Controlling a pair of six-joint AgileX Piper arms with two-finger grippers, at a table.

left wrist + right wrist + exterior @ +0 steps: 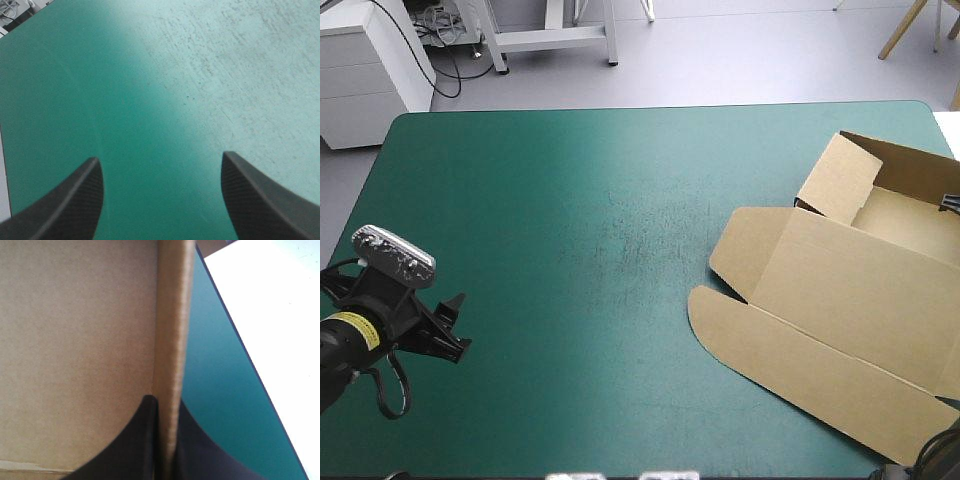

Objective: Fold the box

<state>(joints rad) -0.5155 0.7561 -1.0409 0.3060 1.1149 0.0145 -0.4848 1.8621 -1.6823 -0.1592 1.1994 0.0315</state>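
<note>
Left gripper (458, 322) hangs well above bare teal-green cover (570, 200) at the near left. Its black fingers are spread wide and hold nothing. Box (840, 290) sits at the table's right side, well apart from that arm. Its lid (790, 370) lies flat toward the near edge, with tray walls partly raised farther back. Right gripper (165, 402) is pinched tight on one upright wall (172, 315).

Risk: nothing pins the lid, so a pull from this single pinch could drag the whole sheet or crease the wall.

Box (840, 300): plain brown board, both faces. Tabletop (540, 180): teal-green cover, pale scuff marks mid-surface. Left claw (160, 156): black fingers, fine weave pattern. Right claw (165, 400): black fingers.
</note>
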